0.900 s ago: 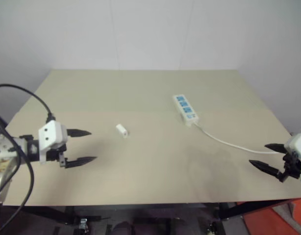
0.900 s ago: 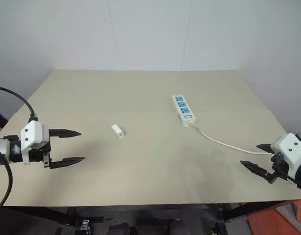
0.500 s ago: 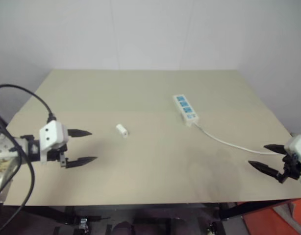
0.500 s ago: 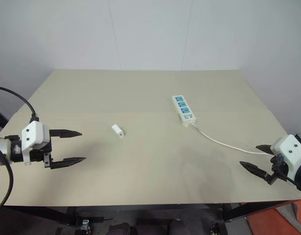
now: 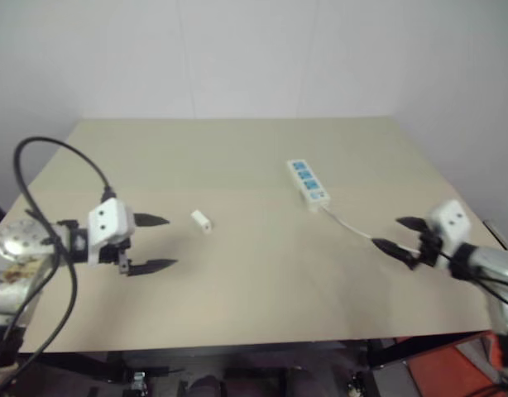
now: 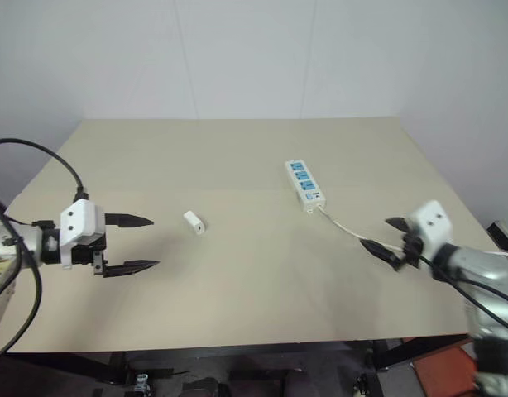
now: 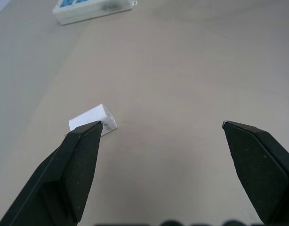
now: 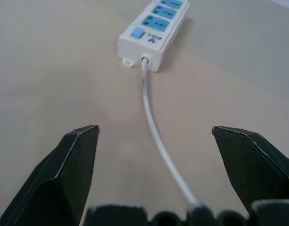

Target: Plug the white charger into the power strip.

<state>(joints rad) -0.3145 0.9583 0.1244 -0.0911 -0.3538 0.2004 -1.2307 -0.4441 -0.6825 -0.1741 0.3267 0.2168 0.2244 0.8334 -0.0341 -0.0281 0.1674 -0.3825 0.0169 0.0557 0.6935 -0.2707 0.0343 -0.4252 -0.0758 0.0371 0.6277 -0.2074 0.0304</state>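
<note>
Charger [image 5: 201, 220] lies mid-table, left of centre, just right of the left gripper [image 5: 159, 242]. Looks light, rigid, smooth; likely skids, so pinch its flat sides. Strip [image 5: 308, 182] sits farther right, cord [image 5: 353, 227] trailing toward the right gripper [image 5: 396, 235]. Both jaws wide, empty. Nothing blocks the path.

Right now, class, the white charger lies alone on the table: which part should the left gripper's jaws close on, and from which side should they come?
Grip the white charger across its two long flat sides, coming in from the robot's left, where the left gripper already faces it with jaws open. The block is small and boxy, lying flat on the table with free space all round, so probably a low, near-level approach suits it best.
</note>
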